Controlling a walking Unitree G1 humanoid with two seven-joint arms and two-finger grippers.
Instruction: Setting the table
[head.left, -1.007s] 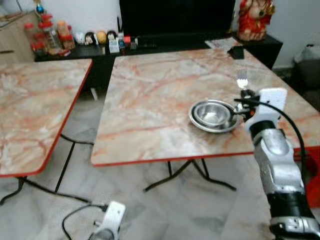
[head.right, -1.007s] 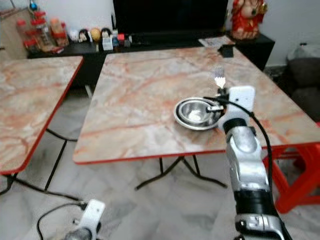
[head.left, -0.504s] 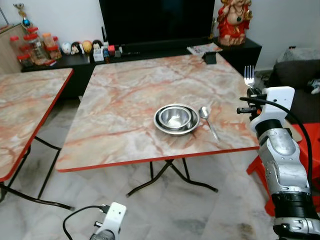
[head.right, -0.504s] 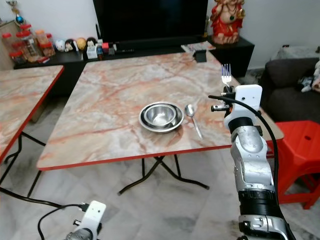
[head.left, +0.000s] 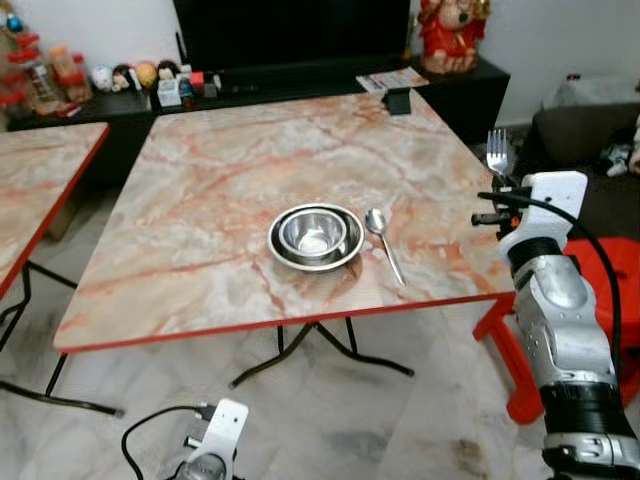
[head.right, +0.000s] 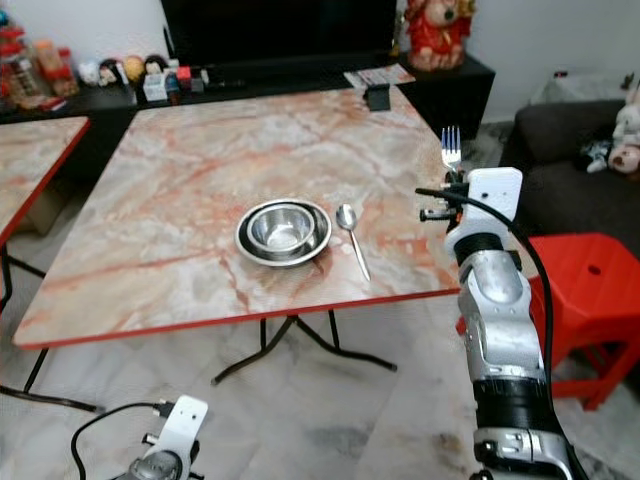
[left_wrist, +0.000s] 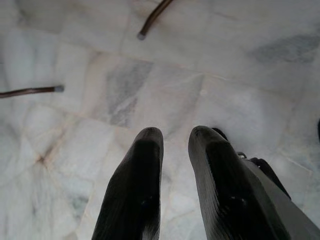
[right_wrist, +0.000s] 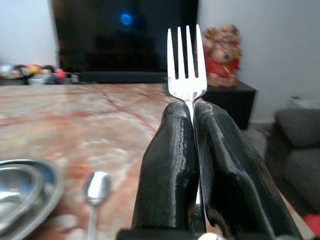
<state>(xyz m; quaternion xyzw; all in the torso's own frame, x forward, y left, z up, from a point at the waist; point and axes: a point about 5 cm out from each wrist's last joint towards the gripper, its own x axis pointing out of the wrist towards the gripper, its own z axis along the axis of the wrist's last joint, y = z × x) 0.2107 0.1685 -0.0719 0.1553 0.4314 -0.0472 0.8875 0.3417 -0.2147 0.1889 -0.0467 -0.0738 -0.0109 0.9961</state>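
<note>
Item: fork (right_wrist: 186, 62), tines up, my right jaws (right_wrist: 192, 117) clamping it beside worktop's (head.left: 200, 170) right edge; spoon (head.left: 383, 240) and bowl (head.left: 315, 235) lying leftward.

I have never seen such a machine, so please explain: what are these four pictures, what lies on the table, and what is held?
This is a walking humanoid robot with two silver arms, each ending in a claw of two black fingers. The two wide pictures come from cameras in its head, looking down. On the marble table lie nested steel bowls and, to their right, a spoon. The other two pictures come from cameras on the wrists. The right claw is shut on a fork, held upright beside the table's right edge. The left claw hangs idle over the floor, fingers slightly apart.
</note>
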